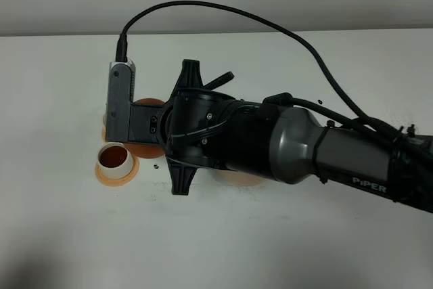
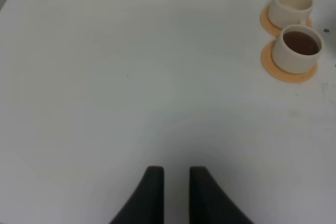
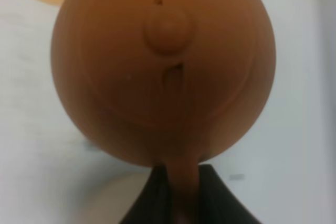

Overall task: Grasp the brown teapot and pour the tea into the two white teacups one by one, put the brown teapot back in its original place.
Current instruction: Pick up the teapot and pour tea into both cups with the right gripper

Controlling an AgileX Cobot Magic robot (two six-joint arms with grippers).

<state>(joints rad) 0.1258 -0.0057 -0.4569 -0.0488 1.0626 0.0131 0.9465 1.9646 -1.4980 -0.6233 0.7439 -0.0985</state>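
The brown teapot (image 3: 163, 66) fills the right wrist view, lid knob toward the camera. My right gripper (image 3: 184, 195) is shut on its loop handle. In the high view the right arm reaches across to the left, and only brown edges of the teapot (image 1: 143, 148) show under the wrist. One white teacup (image 1: 114, 159) holds dark tea on its orange saucer (image 1: 101, 175), just left of the teapot. The left wrist view shows this cup (image 2: 299, 51) and the other cup (image 2: 292, 4), whose inside looks pale. The left gripper (image 2: 177, 192) is empty, fingers slightly apart, far from the cups.
The pale beige coaster (image 1: 238, 178) peeks out from under the right arm, to the right of the teapot. The second cup is hidden behind the wrist camera in the high view. The white table (image 1: 270, 248) runs to a wall at the back.
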